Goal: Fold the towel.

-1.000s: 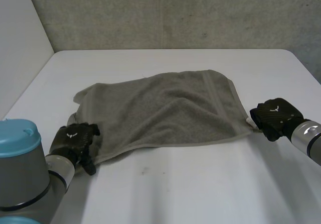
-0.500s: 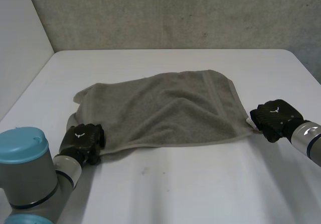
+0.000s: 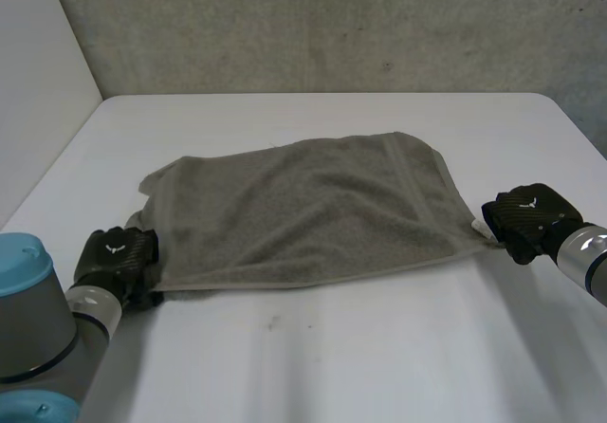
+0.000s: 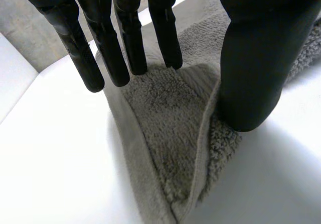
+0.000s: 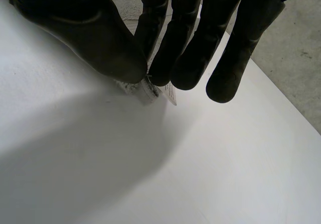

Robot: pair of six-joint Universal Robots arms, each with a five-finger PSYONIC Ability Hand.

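A grey-brown towel (image 3: 303, 205) lies spread and slightly rumpled on the white table (image 3: 379, 347). My left hand (image 3: 116, 257) sits at its near left corner. In the left wrist view the towel corner (image 4: 170, 118) lies on the table between the straight fingers (image 4: 125, 43) and the thumb (image 4: 251, 68), which stand wide apart and touch the cloth. My right hand (image 3: 526, 216) is at the towel's near right corner. There the thumb (image 5: 85, 33) and fingers (image 5: 185, 58) pinch the towel's white label (image 5: 150, 92).
A grey wall (image 3: 332, 25) rises behind the table's far edge. The table's left edge (image 3: 66, 148) runs diagonally past the left arm (image 3: 33, 309). Bare white table stretches in front of the towel and behind it.
My left hand has moved left along the near edge, and the towel's near left corner has been drawn out with it. The near edge now lies straighter. My right hand has barely shifted.
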